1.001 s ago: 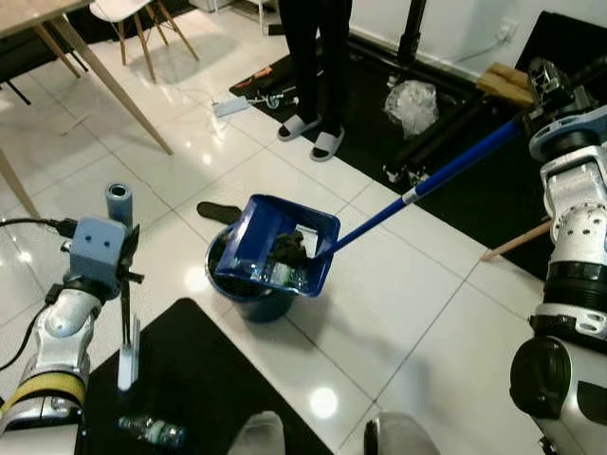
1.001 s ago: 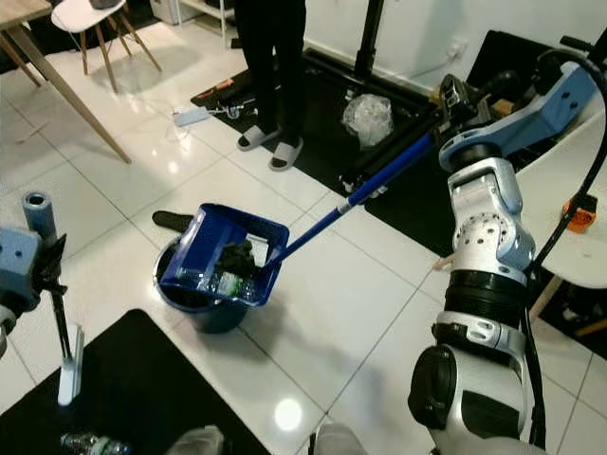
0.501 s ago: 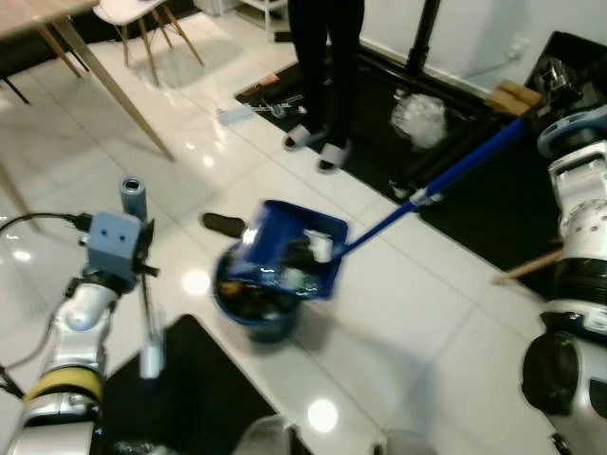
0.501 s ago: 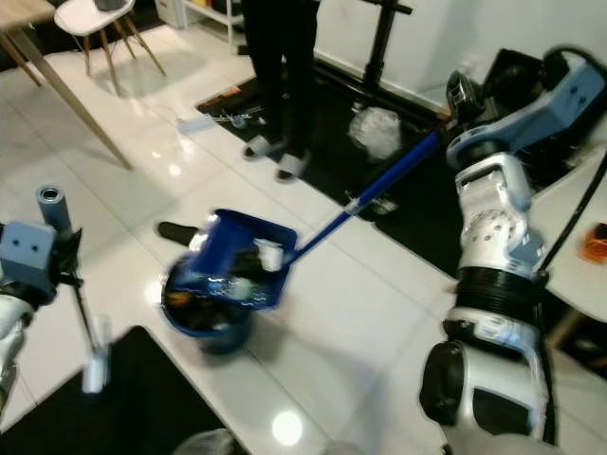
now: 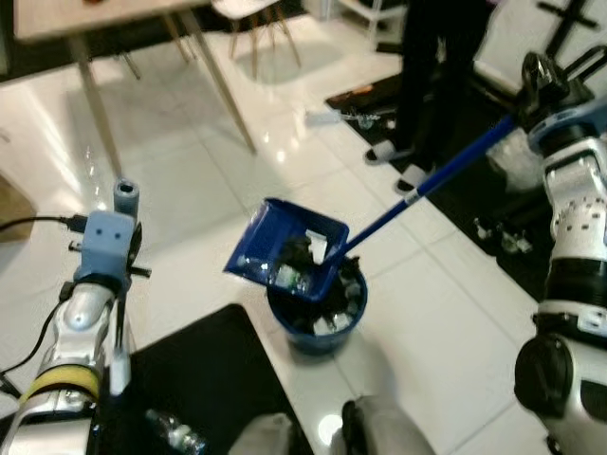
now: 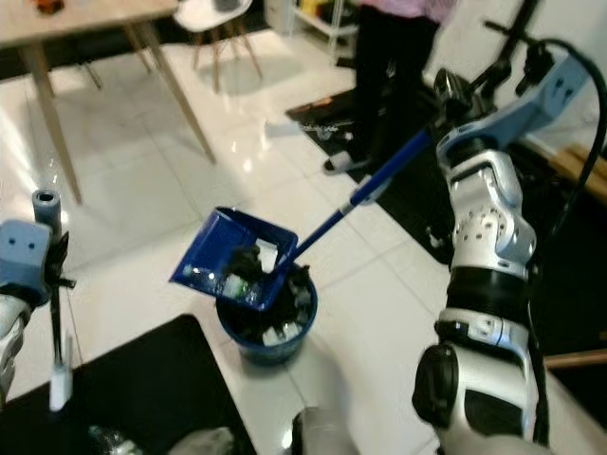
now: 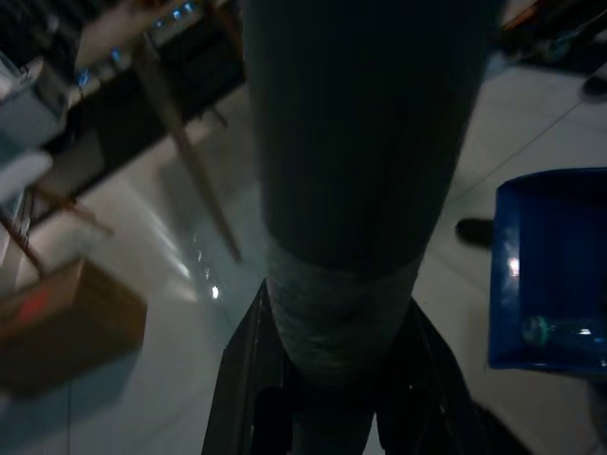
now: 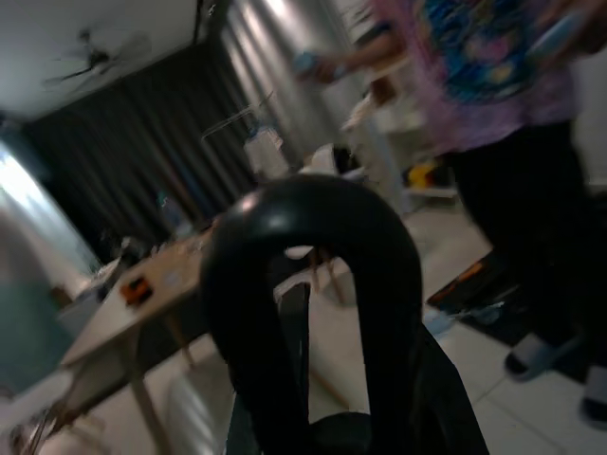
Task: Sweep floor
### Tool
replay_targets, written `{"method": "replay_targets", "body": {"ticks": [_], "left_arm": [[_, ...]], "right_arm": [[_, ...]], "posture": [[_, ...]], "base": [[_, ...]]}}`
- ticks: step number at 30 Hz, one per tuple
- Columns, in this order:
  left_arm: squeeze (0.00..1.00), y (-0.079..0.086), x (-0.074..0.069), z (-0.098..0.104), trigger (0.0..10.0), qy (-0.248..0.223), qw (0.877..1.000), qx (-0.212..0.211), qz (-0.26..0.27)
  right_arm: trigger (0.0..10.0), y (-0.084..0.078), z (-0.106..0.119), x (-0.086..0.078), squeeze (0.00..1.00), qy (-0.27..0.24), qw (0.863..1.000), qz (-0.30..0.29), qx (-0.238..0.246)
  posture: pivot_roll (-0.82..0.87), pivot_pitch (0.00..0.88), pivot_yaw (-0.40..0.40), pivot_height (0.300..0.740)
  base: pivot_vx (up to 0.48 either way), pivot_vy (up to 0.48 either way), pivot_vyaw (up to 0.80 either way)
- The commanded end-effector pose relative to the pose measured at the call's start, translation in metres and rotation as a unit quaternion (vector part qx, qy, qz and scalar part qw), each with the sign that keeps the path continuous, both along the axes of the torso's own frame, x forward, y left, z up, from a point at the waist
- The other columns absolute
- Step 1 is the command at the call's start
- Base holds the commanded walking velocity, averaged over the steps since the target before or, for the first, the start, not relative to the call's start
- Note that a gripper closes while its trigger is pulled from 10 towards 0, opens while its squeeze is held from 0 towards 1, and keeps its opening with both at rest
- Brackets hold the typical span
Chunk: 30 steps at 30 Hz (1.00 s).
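A dustpan (image 5: 285, 251) hung tilted over a bucket (image 5: 318, 318) at the middle of the floor, rubbish in both. Its long handle (image 5: 432, 180) ran up to the right. A mat (image 5: 204, 379) lay left of the bucket, a bottle (image 5: 171, 431) on it. Behind stood a person (image 5: 427, 85); a table (image 5: 95, 14) stood far left.

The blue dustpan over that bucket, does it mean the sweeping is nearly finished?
Partly. Done: rubbish already lies in the round blue bucket. In hand: the right gripper holds the long-handled blue dustpan tilted above the bucket, with scraps still in it; the left gripper holds a grey-handled broom upright. Left: emptying the pan, and a clear plastic bottle lies on the black mat.
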<state>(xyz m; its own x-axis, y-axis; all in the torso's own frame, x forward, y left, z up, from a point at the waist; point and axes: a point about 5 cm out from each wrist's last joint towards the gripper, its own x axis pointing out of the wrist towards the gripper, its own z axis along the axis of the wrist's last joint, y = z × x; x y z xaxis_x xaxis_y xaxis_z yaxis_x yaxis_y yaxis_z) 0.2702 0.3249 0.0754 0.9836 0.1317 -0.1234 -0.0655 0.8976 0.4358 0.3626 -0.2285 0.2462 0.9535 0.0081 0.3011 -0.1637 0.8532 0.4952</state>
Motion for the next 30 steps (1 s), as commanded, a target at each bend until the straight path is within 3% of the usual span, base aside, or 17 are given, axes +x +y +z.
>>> {"method": "replay_targets", "body": {"ticks": [1, 12, 19, 30], "left_arm": [[0.0, -0.001, 0.002, 0.002, 10.0, -0.009, 1.0, -0.004, 0.001], [0.0, -0.007, 0.0, 0.0, 10.0, -0.01, 1.0, -0.016, -0.012], [0.0, -0.019, 0.002, -0.003, 10.0, -0.018, 0.999, -0.037, -0.028], [0.0, -0.035, 0.003, -0.006, 10.0, -0.033, 0.997, -0.052, -0.04]], "right_arm": [[10.0, -0.002, 0.013, -0.001, 0.0, -0.03, 0.999, 0.002, 0.011], [10.0, 0.0, 0.013, -0.001, 0.0, -0.03, 1.0, 0.009, 0.006], [10.0, -0.012, 0.018, -0.001, 0.0, -0.033, 0.999, -0.01, -0.001], [10.0, -0.014, 0.018, -0.002, 0.0, -0.034, 0.999, -0.012, -0.003]], "posture": [[0.05, 0.0, 0.003, 0.74], [0.05, 0.0, -0.002, 0.74], [0.04, 0.0, -0.002, 0.74], [0.04, 0.0, 0.0, 0.74]], "base": [[0.0, 0.0, 0.0], [0.0, 0.0, 0.0], [0.0, 0.0, 0.0], [0.0, -0.052, 0.0]]}}
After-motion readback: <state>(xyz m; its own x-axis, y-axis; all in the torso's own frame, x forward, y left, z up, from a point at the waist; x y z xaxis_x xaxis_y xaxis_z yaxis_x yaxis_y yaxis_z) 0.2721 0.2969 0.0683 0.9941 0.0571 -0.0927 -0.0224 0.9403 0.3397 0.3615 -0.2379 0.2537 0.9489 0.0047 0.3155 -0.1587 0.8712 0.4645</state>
